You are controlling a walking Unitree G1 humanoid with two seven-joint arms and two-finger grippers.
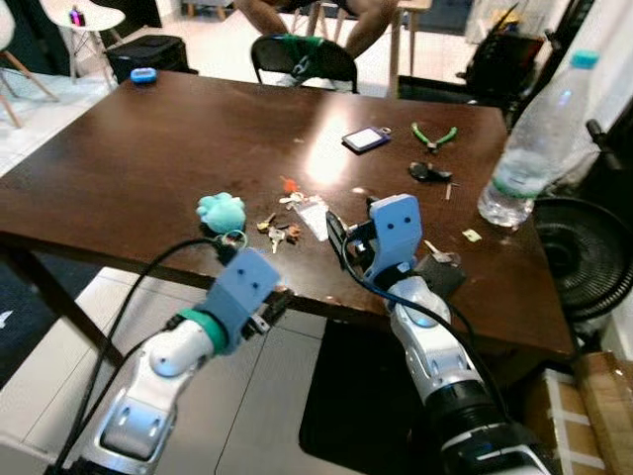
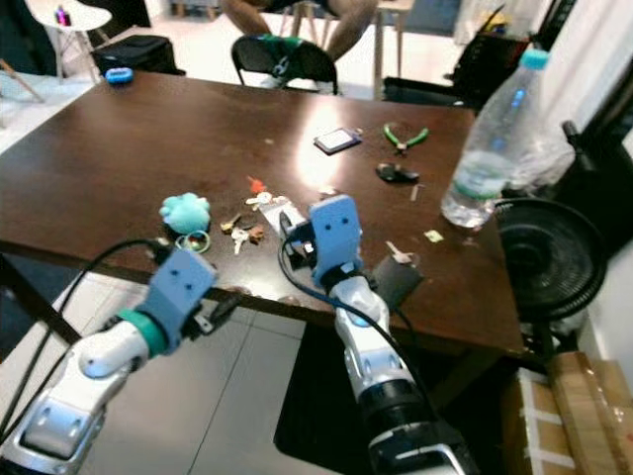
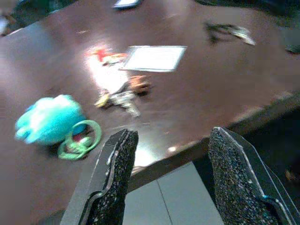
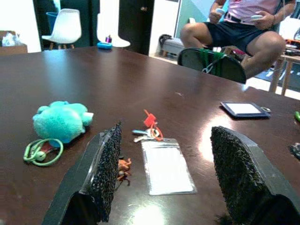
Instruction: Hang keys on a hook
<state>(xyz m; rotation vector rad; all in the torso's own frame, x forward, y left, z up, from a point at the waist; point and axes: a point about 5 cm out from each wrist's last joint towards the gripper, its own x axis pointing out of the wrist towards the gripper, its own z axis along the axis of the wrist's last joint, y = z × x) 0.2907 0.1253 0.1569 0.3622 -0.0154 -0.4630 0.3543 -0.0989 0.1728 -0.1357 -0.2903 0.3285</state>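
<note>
The keys lie near the middle of the left eye frame on the dark brown bench, a small loose cluster just right of a teal plush toy with a green ring at its foot. The left end effector sits lower left of them, hovering off the bench's near edge with its fingers apart and nothing between them; in its wrist view the keys are a blur beyond the fingertips. The right end effector is just right of the keys, over the bench, fingers also spread wide and empty, with a clear badge holder and a second small bunch with a red tag lying between its fingers (individual keys are too small to count). In the left eye view a black fingertip shows to the left of its blue housing. Further back lie a card holder, green pliers and a dark fob; a water bottle stands at the right. A seated person is cut off at the top edge.
</note>
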